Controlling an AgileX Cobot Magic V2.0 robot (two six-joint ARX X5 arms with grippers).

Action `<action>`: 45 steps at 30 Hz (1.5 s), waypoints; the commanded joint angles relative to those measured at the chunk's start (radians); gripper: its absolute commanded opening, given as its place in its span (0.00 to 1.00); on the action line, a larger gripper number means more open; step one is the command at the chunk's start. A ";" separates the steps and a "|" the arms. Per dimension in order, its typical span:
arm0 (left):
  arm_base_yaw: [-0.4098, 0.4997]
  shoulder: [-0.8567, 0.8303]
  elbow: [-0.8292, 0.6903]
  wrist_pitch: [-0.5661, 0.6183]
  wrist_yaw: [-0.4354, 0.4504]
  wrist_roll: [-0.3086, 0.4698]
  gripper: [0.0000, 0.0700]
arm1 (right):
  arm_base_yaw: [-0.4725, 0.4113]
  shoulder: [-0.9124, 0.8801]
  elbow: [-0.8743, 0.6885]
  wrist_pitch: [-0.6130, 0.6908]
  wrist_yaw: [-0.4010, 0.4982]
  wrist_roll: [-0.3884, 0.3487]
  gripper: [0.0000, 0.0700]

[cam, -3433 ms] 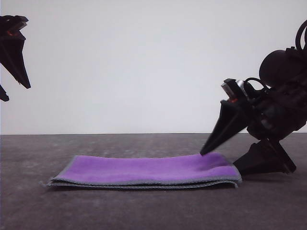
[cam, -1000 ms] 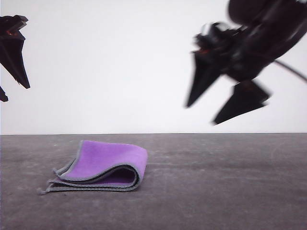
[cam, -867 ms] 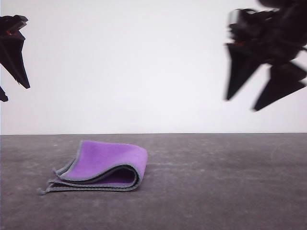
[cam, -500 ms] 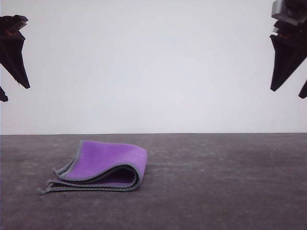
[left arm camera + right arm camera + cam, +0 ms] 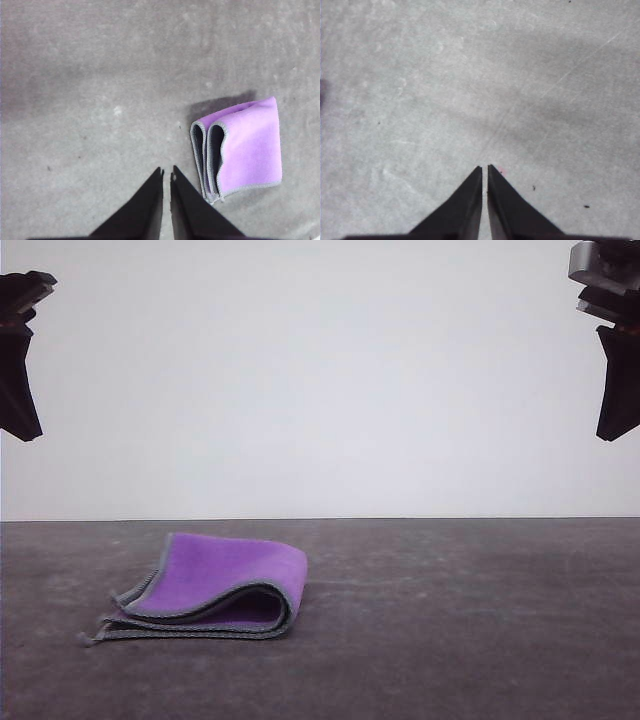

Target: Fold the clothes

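The clothes [image 5: 215, 585] are one purple cloth with a grey hem, folded into a small stacked bundle on the grey table, left of centre. In the left wrist view the clothes [image 5: 245, 147] lie flat with two looped folds showing at one edge. My left gripper [image 5: 18, 430] hangs high at the far left, well above the cloth, shut and holding nothing [image 5: 166, 172]. My right gripper [image 5: 617, 435] hangs high at the far right, also shut and holding nothing [image 5: 484, 167], over bare table.
The grey table [image 5: 450, 620] stretches flat to a white wall behind. A faint scratch line [image 5: 530, 107] crosses the surface under the right arm.
The right gripper let go of the cloth after folding it over to the left, rose and swung off to the far right. Both grippers have closed. The cloth stays folded.
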 commanded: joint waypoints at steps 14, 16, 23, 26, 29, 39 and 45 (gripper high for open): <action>0.000 0.011 0.011 0.009 0.004 -0.020 0.02 | 0.000 0.012 0.017 0.034 0.000 0.003 0.01; 0.000 0.011 0.011 0.009 0.004 -0.020 0.02 | 0.000 0.012 0.017 0.042 -0.001 0.003 0.01; 0.000 -0.014 0.010 0.020 -0.005 0.035 0.02 | 0.000 0.012 0.017 0.090 0.000 0.003 0.01; 0.000 -0.087 -0.016 0.062 -0.035 0.056 0.02 | 0.000 0.012 0.017 0.104 0.000 0.003 0.01; 0.000 -0.204 -0.105 0.202 -0.046 0.028 0.02 | 0.000 0.012 0.017 0.123 0.000 0.003 0.01; 0.000 -0.752 -0.652 0.639 -0.216 -0.049 0.02 | 0.000 0.012 0.017 0.202 0.000 0.003 0.01; 0.001 -1.076 -0.957 0.707 -0.442 -0.134 0.02 | 0.000 0.012 0.017 0.242 -0.001 0.003 0.01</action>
